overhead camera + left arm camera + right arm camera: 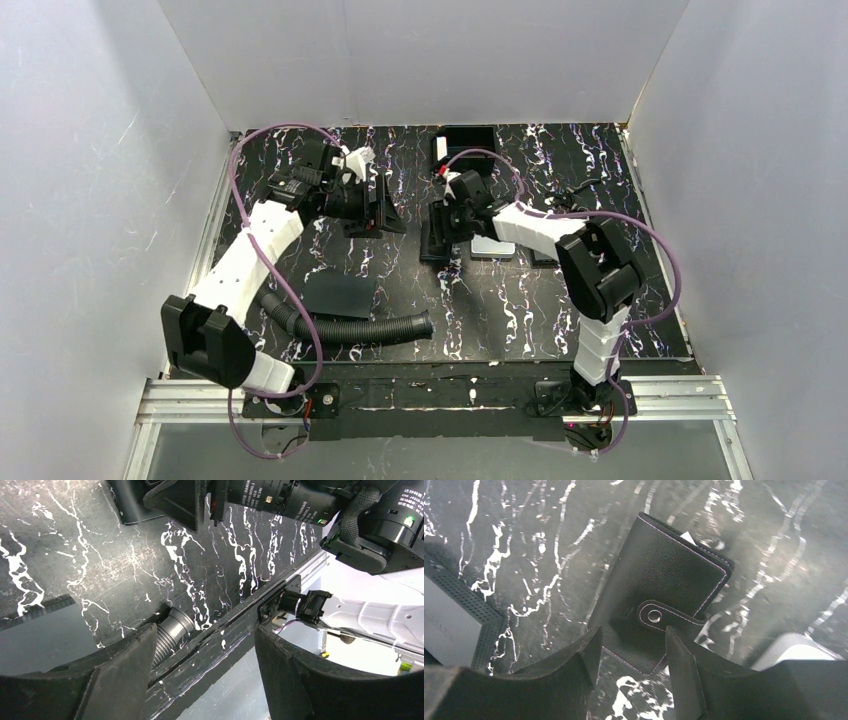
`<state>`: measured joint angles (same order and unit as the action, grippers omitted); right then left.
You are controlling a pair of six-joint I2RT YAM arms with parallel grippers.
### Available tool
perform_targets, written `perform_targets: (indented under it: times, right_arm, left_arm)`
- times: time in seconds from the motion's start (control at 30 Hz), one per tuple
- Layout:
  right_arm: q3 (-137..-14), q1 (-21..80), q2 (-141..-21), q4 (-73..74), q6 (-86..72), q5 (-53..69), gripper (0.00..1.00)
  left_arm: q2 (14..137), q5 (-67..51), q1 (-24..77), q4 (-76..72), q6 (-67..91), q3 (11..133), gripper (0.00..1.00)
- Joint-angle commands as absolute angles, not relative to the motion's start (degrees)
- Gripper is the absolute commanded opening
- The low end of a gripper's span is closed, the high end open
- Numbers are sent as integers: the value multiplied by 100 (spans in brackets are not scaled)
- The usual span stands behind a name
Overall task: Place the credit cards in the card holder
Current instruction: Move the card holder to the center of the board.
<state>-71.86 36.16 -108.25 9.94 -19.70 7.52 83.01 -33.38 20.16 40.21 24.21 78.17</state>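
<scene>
Right wrist view shows the card holder (659,575) lying shut on the tabletop (524,530), its tab (664,616) snapped down. A pale corner (687,538), probably one of the credit cards, pokes out at the far edge. The right pincer (633,631) hangs over the near edge with its fingers apart, one on each side of the tab and gripping the holder. A silver case (796,647) sits just beside it. The left pincer (204,630) is spread and empty, well apart near a hose (175,625). No loose cards can be made out. The risk is that squeezing the near edge will press both flaps together, or skid the holder across the slick tabletop towards the case. A tug on the tab could also shake the protruding card loose.
</scene>
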Motion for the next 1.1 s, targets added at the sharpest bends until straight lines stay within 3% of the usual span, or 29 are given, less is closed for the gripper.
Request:
perform_targets:
  times: [0.0, 0.57, 0.83, 1.07]
  right_arm:
    - [-7399, 4085, -11402, 1093, -1997, 927, 58]
    - [-9947, 5363, -13527, -141, -3597, 1124, 62]
    - [-10602, 5225, -12836, 700, -2828, 956, 75]
    - [-9845, 4493, -11521, 955, -2849, 1165, 84]
  left_arm:
    - [7872, -2905, 2027, 4418, 2238, 7933, 70]
    - [6416, -1201, 2023, 4824, 2269, 8327, 81]
    - [5471, -87, 2013, 4548, 2344, 8449, 88]
    - [4872, 383, 2013, 4113, 2468, 8519, 91]
